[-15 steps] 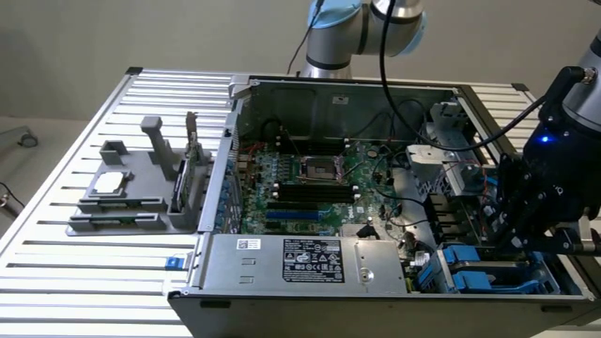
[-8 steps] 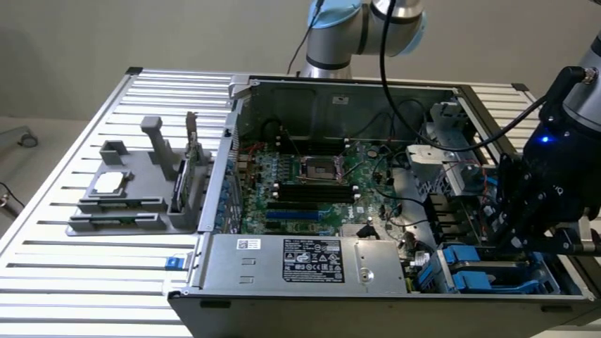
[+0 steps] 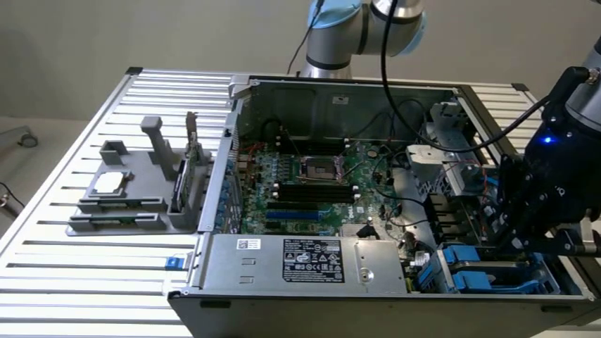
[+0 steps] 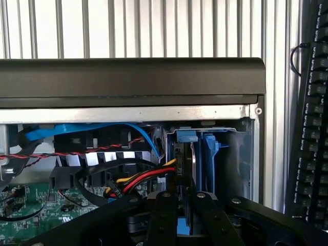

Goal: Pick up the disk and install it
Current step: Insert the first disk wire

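Note:
In the wrist view the disk (image 4: 180, 163) stands on edge, a thin dark slab with a blue carrier frame, partly sunk into the blue drive cage (image 4: 210, 159) at the corner of the computer case. My gripper (image 4: 183, 200) reaches down over it, and its black fingers (image 4: 163, 218) press the disk from both sides. In the exterior view the gripper (image 3: 521, 243) hangs over the blue drive cage (image 3: 469, 273) at the case's near corner on the exterior view's right, and its body hides the disk.
The open computer case (image 3: 216, 282) lies on a slatted metal table (image 3: 84, 260), with motherboard (image 3: 310, 183) and power supply (image 3: 300, 260) inside. Red, yellow and black cables (image 4: 141, 179) run beside the cage. A grey parts fixture (image 3: 131, 190) stands on the exterior view's left. A keyboard (image 4: 312, 128) lies outside the case.

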Controlling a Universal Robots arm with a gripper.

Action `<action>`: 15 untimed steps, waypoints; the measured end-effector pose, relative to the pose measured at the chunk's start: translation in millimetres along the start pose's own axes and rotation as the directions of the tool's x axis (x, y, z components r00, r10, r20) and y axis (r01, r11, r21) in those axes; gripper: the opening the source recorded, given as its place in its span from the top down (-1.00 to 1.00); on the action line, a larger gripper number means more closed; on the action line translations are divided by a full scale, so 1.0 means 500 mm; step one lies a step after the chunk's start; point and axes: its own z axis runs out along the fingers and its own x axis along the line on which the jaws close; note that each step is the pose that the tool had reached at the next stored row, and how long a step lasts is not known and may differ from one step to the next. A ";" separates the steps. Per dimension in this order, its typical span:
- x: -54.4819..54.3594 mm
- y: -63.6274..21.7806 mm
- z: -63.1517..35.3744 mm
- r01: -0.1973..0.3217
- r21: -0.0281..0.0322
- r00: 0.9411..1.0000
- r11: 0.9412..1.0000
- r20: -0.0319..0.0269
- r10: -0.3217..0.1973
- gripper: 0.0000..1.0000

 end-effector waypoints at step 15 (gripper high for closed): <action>-0.003 0.002 0.001 0.001 0.006 1.000 1.000 0.000 -0.001 0.66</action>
